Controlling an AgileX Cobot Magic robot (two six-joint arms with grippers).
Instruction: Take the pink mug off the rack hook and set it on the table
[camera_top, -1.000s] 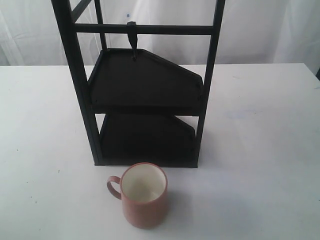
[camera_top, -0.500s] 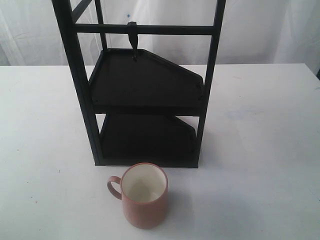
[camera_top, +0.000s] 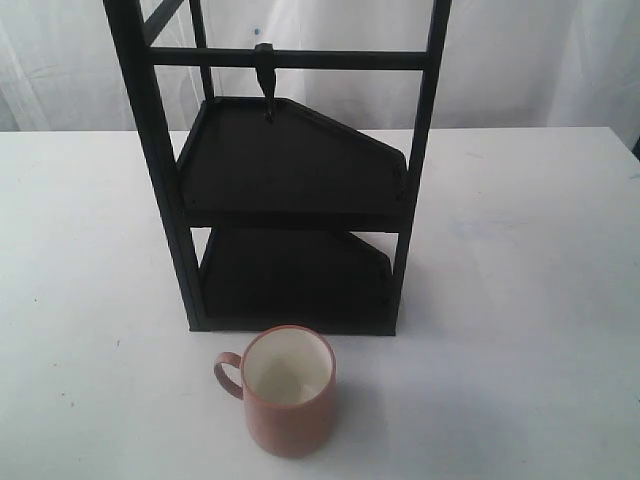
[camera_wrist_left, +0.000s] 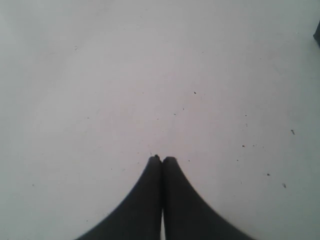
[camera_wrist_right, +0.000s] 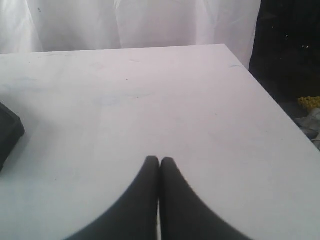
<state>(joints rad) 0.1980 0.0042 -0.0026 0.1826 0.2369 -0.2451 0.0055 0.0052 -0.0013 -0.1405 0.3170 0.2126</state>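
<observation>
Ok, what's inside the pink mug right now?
Nothing that shows: the pink mug stands upright on the table, and its cream-white inside looks empty down to the bottom. The near inner wall is hidden behind the rim.

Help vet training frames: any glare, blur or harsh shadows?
Exterior view: soft light, faint shadow beside the pink mug, rack shelves featureless black. Left wrist view: left gripper dark silhouette, table specks sharp. Right wrist view: right gripper likewise, no glare.
</observation>
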